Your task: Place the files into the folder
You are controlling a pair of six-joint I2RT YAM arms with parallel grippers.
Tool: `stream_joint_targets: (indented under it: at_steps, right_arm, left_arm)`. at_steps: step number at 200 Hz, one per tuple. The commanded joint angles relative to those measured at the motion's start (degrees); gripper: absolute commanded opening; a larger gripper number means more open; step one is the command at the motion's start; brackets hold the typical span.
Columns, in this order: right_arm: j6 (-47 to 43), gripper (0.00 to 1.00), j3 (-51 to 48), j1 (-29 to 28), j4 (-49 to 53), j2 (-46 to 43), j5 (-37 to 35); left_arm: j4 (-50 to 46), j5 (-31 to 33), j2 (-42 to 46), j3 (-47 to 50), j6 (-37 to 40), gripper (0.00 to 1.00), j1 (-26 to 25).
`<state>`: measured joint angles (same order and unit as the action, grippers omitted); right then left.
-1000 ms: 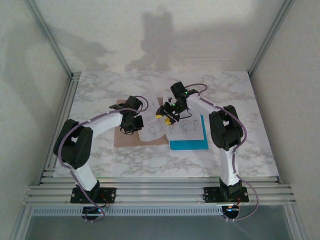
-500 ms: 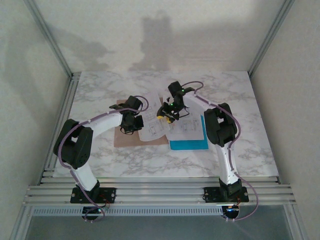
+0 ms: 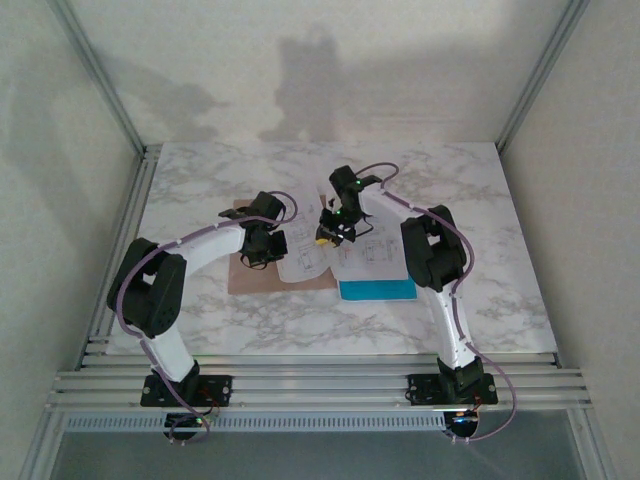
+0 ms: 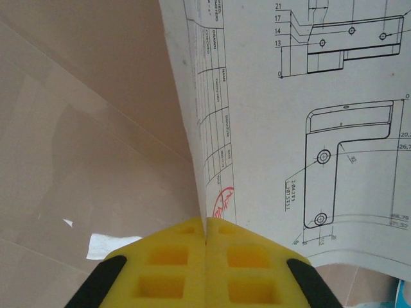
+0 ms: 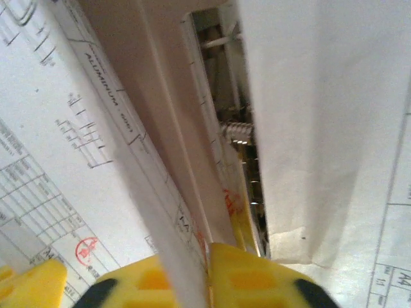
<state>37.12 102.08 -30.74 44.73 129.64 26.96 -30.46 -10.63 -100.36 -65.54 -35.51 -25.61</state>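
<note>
The pinkish-brown folder (image 3: 243, 276) lies flat left of centre, and its card (image 4: 83, 135) shows in the left wrist view. White printed files (image 3: 308, 258) overlap its right part. More files (image 3: 378, 250) lie to the right on a blue sheet (image 3: 380, 290). My left gripper (image 3: 262, 243) is over the folder. Its yellow pads (image 4: 160, 263) are shut on the edge of a drawing sheet (image 4: 302, 128). My right gripper (image 3: 326, 234) is among the files. Its pads (image 5: 257, 282) are closing on the edges of lifted sheets (image 5: 70, 147).
The marble table (image 3: 200, 190) sits inside a frame of metal rails (image 3: 320, 385) at the near edge. White walls close in the left, back and right. Both arms curve inward over the middle of the table.
My right gripper has shifted a little to the left with the sheets, and its elbow has swung left too. The left arm has held still.
</note>
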Motion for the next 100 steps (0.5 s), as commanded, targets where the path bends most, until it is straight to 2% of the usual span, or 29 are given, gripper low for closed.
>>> stream_joint_targets:
  at_steps: [1, 27, 35, 48, 55, 100]
  right_arm:
    - [-1.1, 0.02, -0.8, -0.5, 0.7, -3.5, -4.7]
    - [-3.1, 0.00, -3.2, -0.5, -1.4, -9.4, -9.1]
    - [-4.0, 0.00, -3.7, -0.5, -1.4, -11.1, -10.6]
    - [-5.7, 0.00, -4.9, -0.5, -2.2, -13.9, -12.7]
    - [-6.7, 0.00, -5.7, -0.6, -3.0, -15.5, -13.7]
    - [-12.9, 0.00, -14.3, -0.9, -11.9, -24.9, -18.4]
  left_arm:
    - [0.0, 1.6, -0.7, 0.0, 0.9, 0.00, 0.5]
    - [-0.1, 2.2, 0.7, 0.0, -0.6, 0.01, 1.0]
    - [-0.2, 2.3, 1.3, 0.1, -1.6, 0.13, 1.5]
    - [-0.3, 2.4, 3.1, 0.5, -3.7, 0.47, 3.0]
    - [-0.2, 2.4, 4.1, 1.0, -4.8, 0.57, 4.0]
    - [0.5, -1.5, 9.8, 6.5, -11.9, 0.62, 13.0]
